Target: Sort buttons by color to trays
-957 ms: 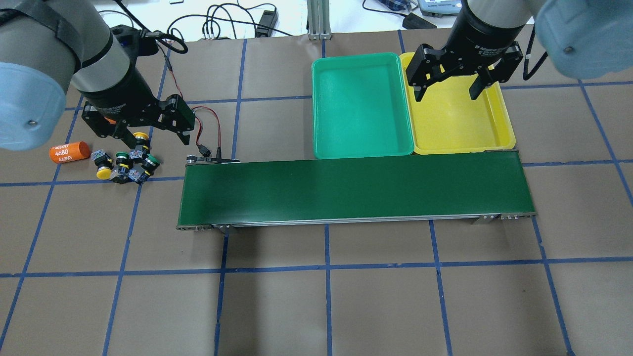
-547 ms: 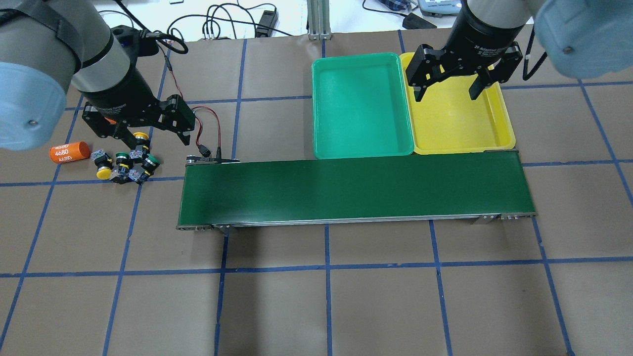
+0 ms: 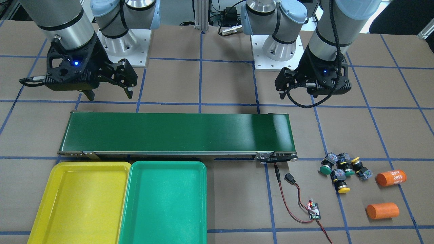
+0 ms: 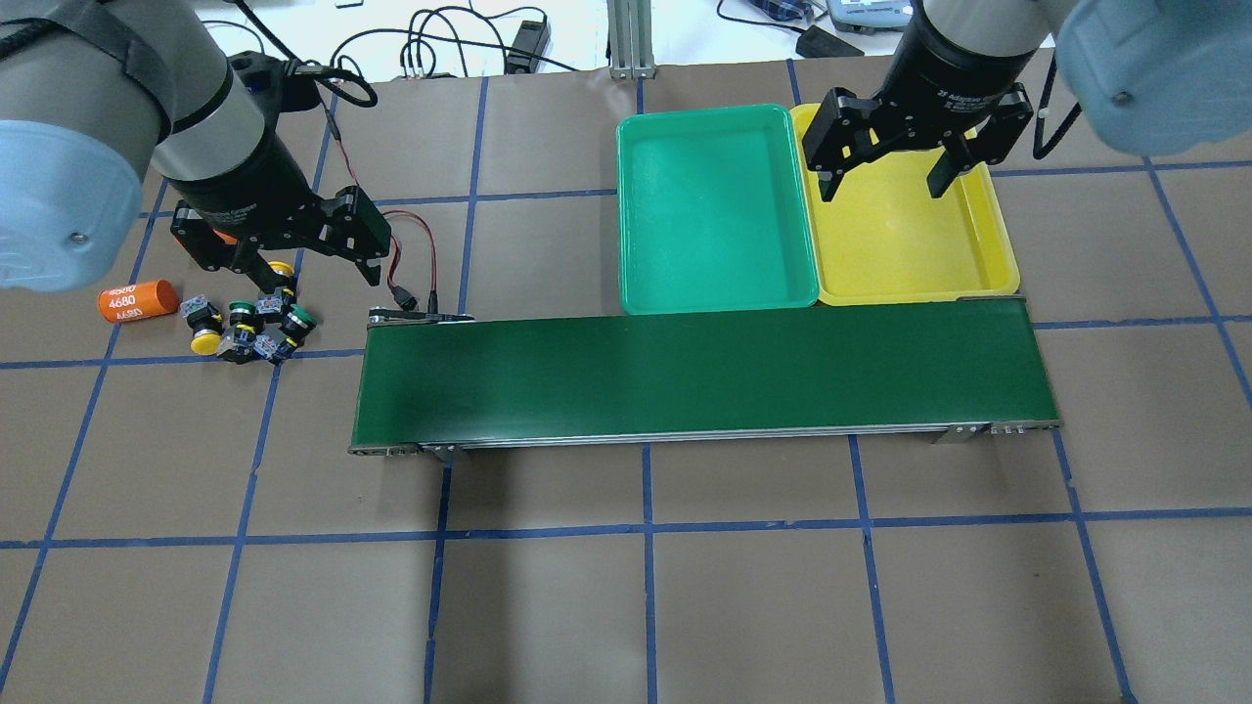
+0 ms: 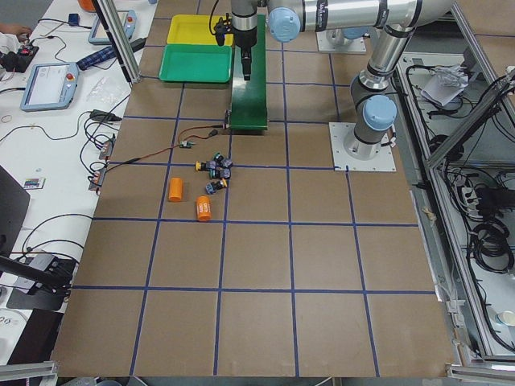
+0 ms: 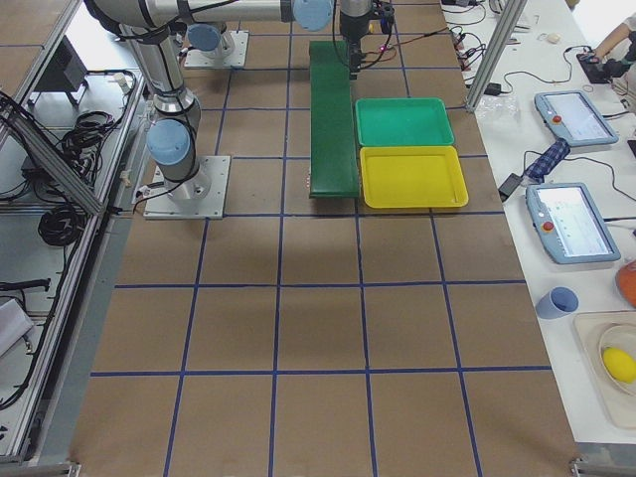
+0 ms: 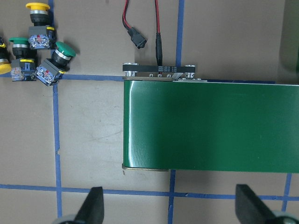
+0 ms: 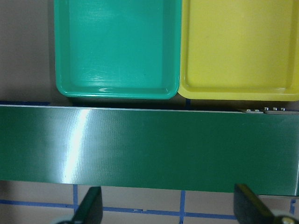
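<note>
On the brown-paper table (image 4: 548,606) at far left, beside an orange cylinder (image 4: 137,300): all four buttons (image 4: 249,328), tipped on their sides in one tight cluster, well apart from both trays. Raised just beside them near the belt's left end, pointing straight down: the left gripper (image 7: 170,210), fingers spread wide, gripping nothing. Across the centre, the dark-green conveyor belt (image 4: 694,376). Beyond its right half, set edge to edge: the teal-green tray (image 4: 714,205), then the yellow tray (image 4: 900,244). Held high above the belt's right half, also aimed straight down: the right gripper (image 4: 880,188), fingers equally wide, nothing between them.
</note>
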Tool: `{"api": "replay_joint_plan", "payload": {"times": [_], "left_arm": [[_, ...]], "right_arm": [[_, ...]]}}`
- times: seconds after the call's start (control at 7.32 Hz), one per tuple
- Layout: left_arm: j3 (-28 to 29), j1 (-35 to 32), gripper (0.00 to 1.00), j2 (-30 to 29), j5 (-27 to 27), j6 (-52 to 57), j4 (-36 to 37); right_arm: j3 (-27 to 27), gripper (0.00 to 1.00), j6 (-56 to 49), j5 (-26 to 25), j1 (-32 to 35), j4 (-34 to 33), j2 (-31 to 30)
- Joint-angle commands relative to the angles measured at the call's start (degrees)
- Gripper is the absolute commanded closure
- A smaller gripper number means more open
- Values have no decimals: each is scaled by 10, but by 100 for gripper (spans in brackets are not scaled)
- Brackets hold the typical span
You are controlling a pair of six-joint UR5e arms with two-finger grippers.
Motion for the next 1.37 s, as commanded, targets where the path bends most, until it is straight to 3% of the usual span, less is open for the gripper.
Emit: {"api": "replay_joint_plan", "payload": {"times": [0.0, 0.82, 1.23], "left_arm": [[0, 0, 0, -6, 2, 1, 2], [-2, 8, 0, -4, -1, 11, 14], [-1, 78, 0, -19, 3, 11, 42]], "right_arm": [[0, 0, 1, 0, 0, 0, 0], [0, 0, 1, 0, 0, 0, 0], [0, 0, 1, 0, 0, 0, 0]]}}
